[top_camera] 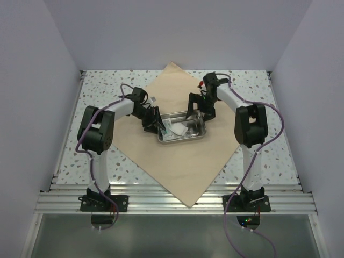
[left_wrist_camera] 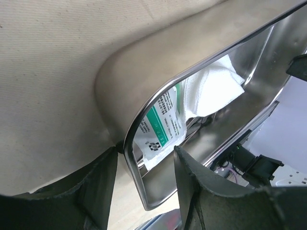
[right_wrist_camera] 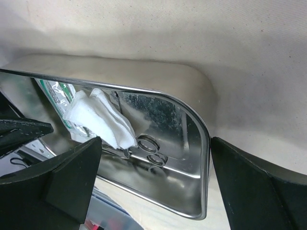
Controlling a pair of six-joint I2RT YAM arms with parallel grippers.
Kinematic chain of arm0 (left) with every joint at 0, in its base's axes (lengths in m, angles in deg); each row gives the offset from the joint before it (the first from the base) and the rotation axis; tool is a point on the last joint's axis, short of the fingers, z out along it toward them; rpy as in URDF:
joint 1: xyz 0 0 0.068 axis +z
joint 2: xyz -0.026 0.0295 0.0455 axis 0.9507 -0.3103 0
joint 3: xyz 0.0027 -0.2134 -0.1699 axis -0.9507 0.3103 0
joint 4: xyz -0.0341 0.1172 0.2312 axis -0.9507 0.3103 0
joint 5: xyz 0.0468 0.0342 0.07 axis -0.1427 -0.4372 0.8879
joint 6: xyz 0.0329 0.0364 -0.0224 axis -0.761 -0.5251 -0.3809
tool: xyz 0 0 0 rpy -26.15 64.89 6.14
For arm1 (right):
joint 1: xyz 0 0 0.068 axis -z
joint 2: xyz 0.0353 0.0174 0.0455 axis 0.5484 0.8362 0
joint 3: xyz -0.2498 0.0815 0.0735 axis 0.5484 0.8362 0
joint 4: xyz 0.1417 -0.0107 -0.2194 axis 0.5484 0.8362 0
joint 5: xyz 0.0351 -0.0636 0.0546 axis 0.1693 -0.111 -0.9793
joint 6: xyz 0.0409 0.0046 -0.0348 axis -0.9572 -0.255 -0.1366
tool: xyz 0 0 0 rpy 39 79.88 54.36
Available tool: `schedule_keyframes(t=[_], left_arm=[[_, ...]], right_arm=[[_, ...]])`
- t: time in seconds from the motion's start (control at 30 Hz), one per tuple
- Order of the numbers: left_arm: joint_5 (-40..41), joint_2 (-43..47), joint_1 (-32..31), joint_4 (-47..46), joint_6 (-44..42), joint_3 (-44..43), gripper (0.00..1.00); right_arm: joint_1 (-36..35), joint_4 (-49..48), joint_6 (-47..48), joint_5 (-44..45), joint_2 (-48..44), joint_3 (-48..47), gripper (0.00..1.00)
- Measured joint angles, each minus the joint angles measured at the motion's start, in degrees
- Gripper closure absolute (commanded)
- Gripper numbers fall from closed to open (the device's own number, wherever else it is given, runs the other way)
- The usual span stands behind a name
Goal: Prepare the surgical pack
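Wrap sheet (top_camera: 183, 172) lies flat as a diamond on the speckled table (top_camera: 97, 91), metal tray (top_camera: 185, 138) set at its middle, likely so the corners can fold over it. Left claw (left_wrist_camera: 144, 153) half released, 1 finger outside the tray's end wall and 1 inside, rim between them, not clamped. Right claw (right_wrist_camera: 156, 143) fully released, spread around the opposite end. Judged: 2 claws bracketing the tray to steady or shift it. Inside are white gauze (right_wrist_camera: 103, 122), a green-printed packet (left_wrist_camera: 163, 129) and a ring-handled instrument (right_wrist_camera: 148, 148), its blades hidden under the gauze. Packet print is unreadable and partly cut off by the rim.
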Motion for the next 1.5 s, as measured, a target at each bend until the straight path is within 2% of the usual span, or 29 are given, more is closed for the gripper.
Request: schedule_keyframes(t=[0.27, 0.5, 0.67, 0.83, 1.1, 1.27, 1.5], left_arm=[[-0.1, -0.2, 0.1, 0.4, -0.2, -0.4, 0.36], [-1.0, -0.1, 0.7, 0.3, -1.2, -0.4, 0.33], [-1.3, 1.5, 2.5, 0.6, -2.6, 0.9, 0.31], [-1.3, 5.5, 4.7, 2.2, -4.5, 1.9, 0.32], [-2.2, 13.1, 7.5, 3.4, -6.2, 4.0, 0.37], [-2.7, 15.3, 10.3, 3.5, -6.9, 6.1, 0.38], [-5.2, 15.4, 10.9, 0.5, -5.3, 11.6, 0.4]], right_arm=[[0.1, 0.2, -0.3, -0.2, 0.7, -2.1, 0.01], [2.2, 2.4, -0.5, -1.4, 1.0, -4.2, 0.01], [3.1, 5.3, 1.0, 3.2, 0.3, -4.6, 0.01], [3.6, 6.7, 2.3, 7.2, -4.6, -2.2, 0.01], [3.7, 5.5, 3.0, 4.5, -14.1, 7.3, 0.01], [3.6, 4.1, 3.3, 2.8, -14.8, 12.8, 0.01], [3.5, 1.6, 3.1, 1.1, -13.6, 13.2, 0.01]])
